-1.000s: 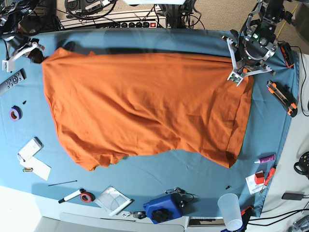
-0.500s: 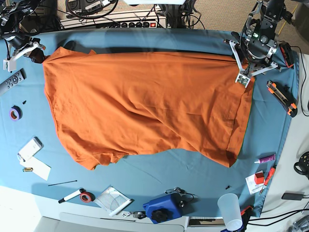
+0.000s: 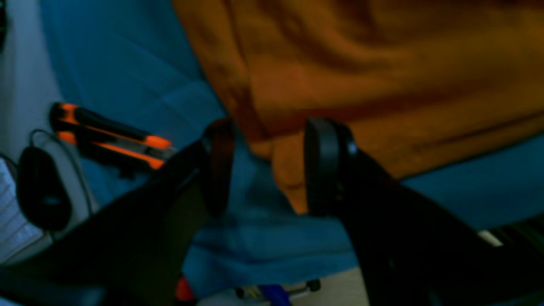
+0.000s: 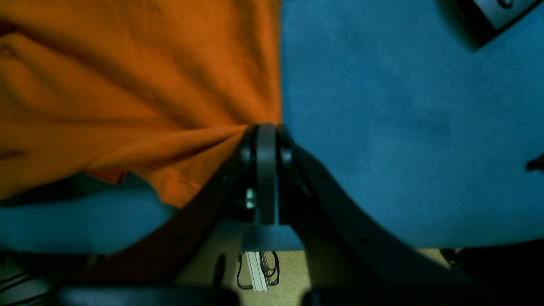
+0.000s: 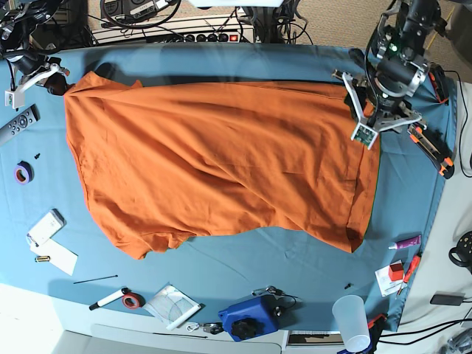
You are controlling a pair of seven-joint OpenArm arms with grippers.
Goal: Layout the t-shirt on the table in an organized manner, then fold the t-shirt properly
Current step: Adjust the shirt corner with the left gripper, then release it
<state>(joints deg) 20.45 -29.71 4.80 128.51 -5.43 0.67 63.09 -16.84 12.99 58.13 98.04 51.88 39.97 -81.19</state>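
The orange t-shirt (image 5: 221, 162) lies spread wide across the teal table (image 5: 221, 269), its lower edge wrinkled. My left gripper (image 5: 380, 122) hovers over the shirt's far right corner. In the left wrist view that gripper (image 3: 270, 170) is open, and the t-shirt (image 3: 382, 63) corner lies on the cloth below the gap, touching neither finger. My right gripper (image 5: 57, 83) is at the shirt's far left corner. The right wrist view shows this gripper (image 4: 266, 140) shut on the t-shirt (image 4: 127, 85) edge, with folds fanning out from the pinch.
An orange and black utility knife (image 5: 431, 147) lies just right of the left gripper. A remote (image 5: 18, 124), a purple tape roll (image 5: 23, 172) and cards (image 5: 48, 228) sit at the left. A marker (image 5: 110, 299), a blue device (image 5: 247, 317) and a plastic cup (image 5: 352, 321) line the front edge.
My left gripper has opened and let go of the shirt's right corner, which has settled on the cloth. My right gripper keeps its hold on the left corner.
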